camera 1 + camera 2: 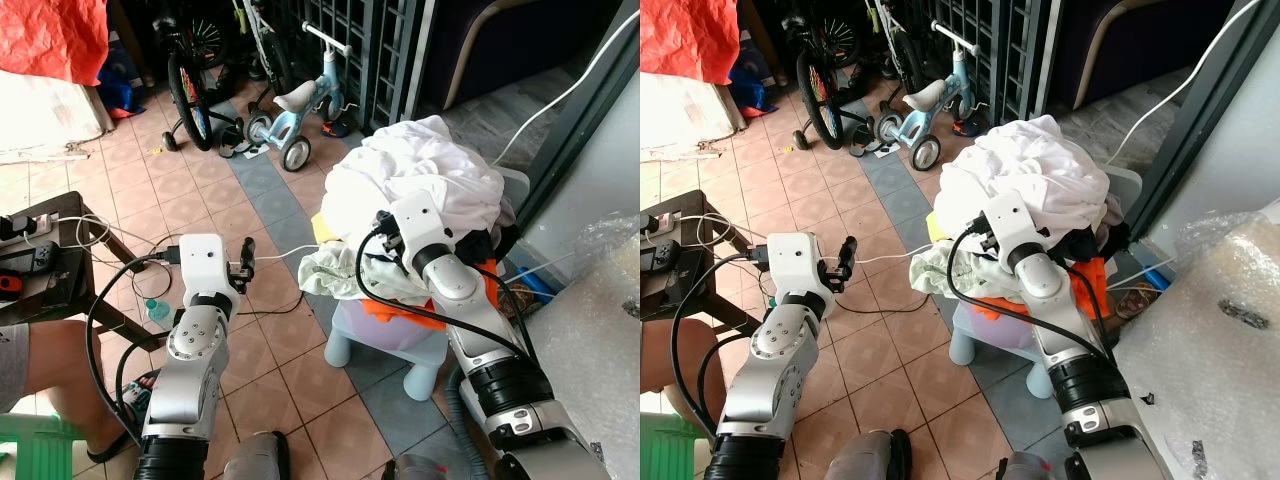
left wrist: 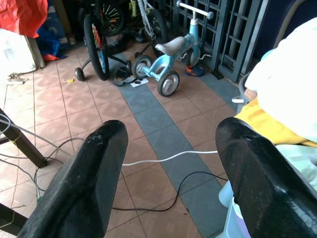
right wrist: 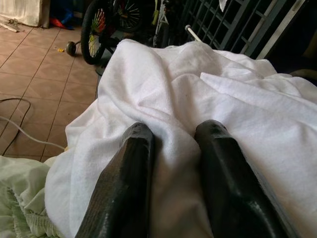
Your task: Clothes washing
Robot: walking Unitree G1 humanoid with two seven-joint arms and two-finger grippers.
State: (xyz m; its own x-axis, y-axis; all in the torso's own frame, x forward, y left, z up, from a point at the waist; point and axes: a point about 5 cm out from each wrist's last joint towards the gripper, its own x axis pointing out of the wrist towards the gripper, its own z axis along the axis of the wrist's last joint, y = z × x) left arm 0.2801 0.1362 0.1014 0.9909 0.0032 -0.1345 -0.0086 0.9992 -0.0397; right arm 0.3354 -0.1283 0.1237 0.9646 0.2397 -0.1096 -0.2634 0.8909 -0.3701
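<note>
Terracotta and grey floor tiles (image 1: 270, 205) run across the frame, with a black bicycle (image 1: 190, 70) and a pale blue child's balance bike (image 1: 300, 110) parked toward the upper middle and a red cloth (image 1: 50, 35) in the upper left corner. Right of centre a heap of laundry (image 1: 420, 175), mostly white with pale green, yellow and orange pieces underneath, sits piled on a light blue plastic stool (image 1: 385, 345). The right gripper (image 3: 171, 148) is pressed into the white cloth on the near side of that heap; its two black fingers (image 3: 126, 178) stand a little apart with a fold of white fabric bunched between them, though whether they truly grip it is hard to judge. The left gripper (image 2: 168, 163) hangs above the tiles at centre left, well apart from the pile, fingers spread wide and empty, a white cable (image 2: 168, 157) lying on the floor beyond them. At the lower left edge a person's bare leg (image 1: 60, 375) shows beside a dark wooden table (image 1: 60, 225).
</note>
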